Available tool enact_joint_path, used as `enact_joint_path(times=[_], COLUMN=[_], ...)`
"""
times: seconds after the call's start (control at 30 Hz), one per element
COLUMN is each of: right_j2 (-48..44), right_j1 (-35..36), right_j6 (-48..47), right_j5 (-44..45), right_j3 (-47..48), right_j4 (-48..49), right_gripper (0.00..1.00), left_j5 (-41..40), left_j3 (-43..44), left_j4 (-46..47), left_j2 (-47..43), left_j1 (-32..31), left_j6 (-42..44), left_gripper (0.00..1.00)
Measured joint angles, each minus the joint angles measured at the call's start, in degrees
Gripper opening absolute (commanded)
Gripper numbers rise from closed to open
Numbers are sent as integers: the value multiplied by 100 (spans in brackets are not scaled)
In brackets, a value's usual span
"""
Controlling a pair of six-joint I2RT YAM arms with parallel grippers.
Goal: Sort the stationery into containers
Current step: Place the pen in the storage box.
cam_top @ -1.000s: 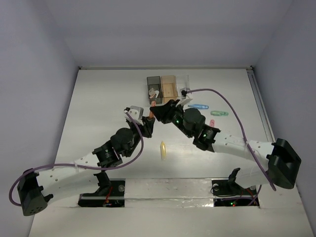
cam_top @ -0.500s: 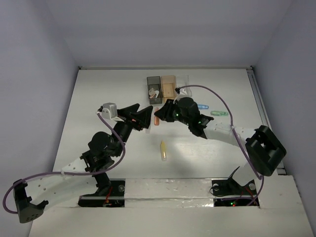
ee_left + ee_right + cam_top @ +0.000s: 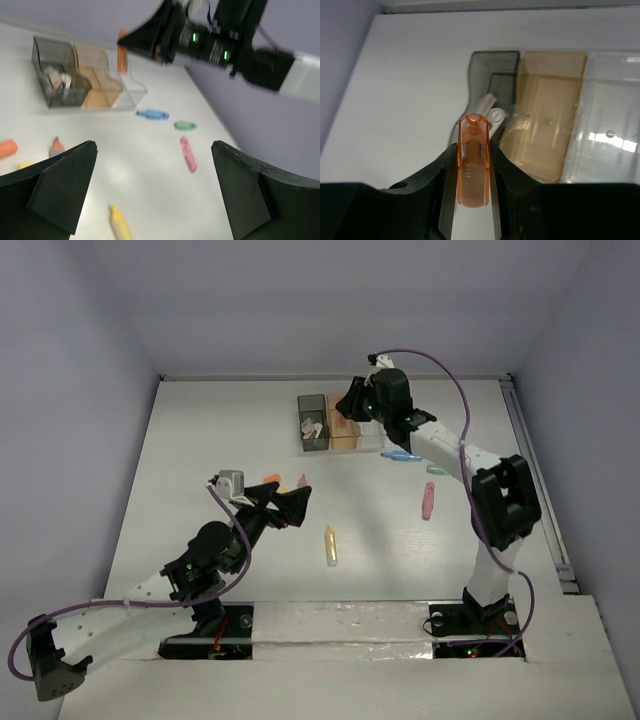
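**Right pincer** [image 3: 472, 150]: clamped on an orange marker [image 3: 472, 182], 1 finger on each side, the marker pointing away from the wrist camera. The marker is held in the air, off the counter [image 3: 200, 440], at the row of bins. From the wrist it lines up with the near edge of the grey bin [image 3: 492, 65], close beside the orange bin [image 3: 552, 100]. It hangs over the orange bin.

**Left pincer** [image 3: 155, 185]: jaws wide apart with nothing between them, above the counter and well apart from the bins.

**Bins**: 3 joined in a row, grey, orange, then the clear bin [image 3: 615, 100]. The grey one holds pale items [image 3: 490, 112] (kind not clear).

**Loose on the counter**:
- The yellow marker [image 3: 330, 545] lies between the 2 arms.
- The pink marker [image 3: 428, 500] and green marker [image 3: 438, 469] lie on the right.
- The blue marker [image 3: 400, 455] lies near the clear bin.
- A second orange marker [image 3: 271, 478] and a small pinkish piece [image 3: 302, 480] lie near the left pincer.
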Motion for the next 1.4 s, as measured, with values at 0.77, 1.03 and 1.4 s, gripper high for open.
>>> enact_joint_path(times=[0.77, 1.03, 1.4], right_j2=[2817, 2647, -1012], right_j1=[-229, -229, -1102], right_j6=[-1423, -1436, -1545], right_j5=[385, 323, 240], right_j3=[2997, 3252, -400], right_j4=[-2422, -2476, -1624], right_gripper=[58, 71, 48], left_j5=[365, 413, 662], left_j3=[-1137, -1137, -1106], left_j4=[-503, -503, -619], left_j2=[-409, -262, -553], left_j1=[0, 0, 0], left_j6=[-848, -850, -815], left_gripper=[99, 99, 99])
